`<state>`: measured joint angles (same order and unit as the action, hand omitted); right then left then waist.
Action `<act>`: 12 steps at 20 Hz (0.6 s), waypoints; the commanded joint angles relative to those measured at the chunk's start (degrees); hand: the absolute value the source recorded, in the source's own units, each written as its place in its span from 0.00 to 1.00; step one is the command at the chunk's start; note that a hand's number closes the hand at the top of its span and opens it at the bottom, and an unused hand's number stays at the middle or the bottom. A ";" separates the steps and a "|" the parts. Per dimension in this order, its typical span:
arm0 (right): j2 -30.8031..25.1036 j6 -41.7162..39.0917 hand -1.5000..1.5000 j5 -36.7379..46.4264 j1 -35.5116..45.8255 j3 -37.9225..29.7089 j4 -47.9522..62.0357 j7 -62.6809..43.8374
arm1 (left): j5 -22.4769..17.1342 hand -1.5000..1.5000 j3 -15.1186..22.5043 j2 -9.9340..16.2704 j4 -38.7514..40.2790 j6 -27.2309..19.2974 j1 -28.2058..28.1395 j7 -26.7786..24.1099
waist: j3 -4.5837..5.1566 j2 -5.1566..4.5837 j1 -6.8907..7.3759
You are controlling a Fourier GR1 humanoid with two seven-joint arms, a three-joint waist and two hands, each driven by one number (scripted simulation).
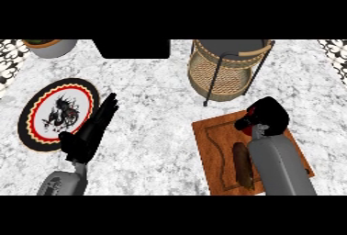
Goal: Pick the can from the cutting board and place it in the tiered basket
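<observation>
The right hand (pixel 265 118) is over the far part of the wooden cutting board (pixel 215 151), and its black fingers are curled round the can (pixel 254 130). Only a small bit of red peeks out just under the hand, so most of the can is hidden. I cannot tell if the can is touching the board or lifted off it. The grey right arm lies across the board. Just beside that arm, on the board, is a long brown thing (pixel 243 165) with a rounded end; I cannot tell what it is. Past the hand, farther away and a little to the left, stands the tiered basket (pixel 224 69). It is round and woven, tan like straw, with a thin black wire frame and a grey bowl part on top. The left hand (pixel 92 133) is well apart from all this, on the other side. Its fingers are straight and it holds nothing. Just left of it lies a round plate (pixel 58 114) with a black rim, a red ring and a dark dragon picture on white. The counter (pixel 149 124) is grey and white marble with cloudy marks. Far off, at the back left, is a grey pot (pixel 51 47).
</observation>
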<state>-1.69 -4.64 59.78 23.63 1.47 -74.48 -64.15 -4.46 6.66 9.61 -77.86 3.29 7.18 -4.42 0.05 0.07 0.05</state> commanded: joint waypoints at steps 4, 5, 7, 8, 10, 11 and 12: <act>1.62 2.97 1.00 3.32 -0.34 1.11 -1.31 -6.28 | 1.34 0.50 -0.01 -2.11 0.47 -0.19 -1.73 -1.13 | -0.04 0.00 -0.02; 1.63 2.09 1.00 4.54 1.05 -0.53 0.29 -5.38 | 3.30 0.50 2.06 -2.78 -1.74 -1.12 -3.31 -0.75 | -0.05 -0.01 0.10; 0.29 1.36 1.00 5.49 2.07 -1.66 0.35 -4.51 | 2.38 0.50 -1.45 -2.05 4.83 -0.13 1.03 -4.04 | -0.03 -0.08 -0.14; 1.64 4.45 1.00 6.04 -3.36 5.43 -3.51 -10.98 | 1.18 0.50 -1.49 -1.02 2.20 0.86 0.97 -1.35 | -0.02 0.08 -0.22; 1.65 6.46 1.00 7.76 -10.87 7.55 -8.61 -15.19 | 0.29 0.50 -2.24 -0.02 1.51 1.25 0.72 -0.44 | 0.03 0.68 -1.44; 1.65 6.94 1.00 9.58 -13.35 7.38 -9.25 -16.41 | -0.19 0.50 -2.99 0.34 1.58 1.06 -0.15 0.01 | 0.05 0.79 -1.72; 1.65 7.70 1.00 9.89 -17.56 7.71 -10.60 -16.57 | 0.41 0.50 -2.79 0.65 1.31 0.82 -1.34 -0.79 | 0.08 1.20 -2.64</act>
<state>-0.62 -1.00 66.91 14.97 5.83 -80.71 -66.81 -3.70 4.79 9.22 -76.24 3.91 6.97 -5.35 0.16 0.72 -1.08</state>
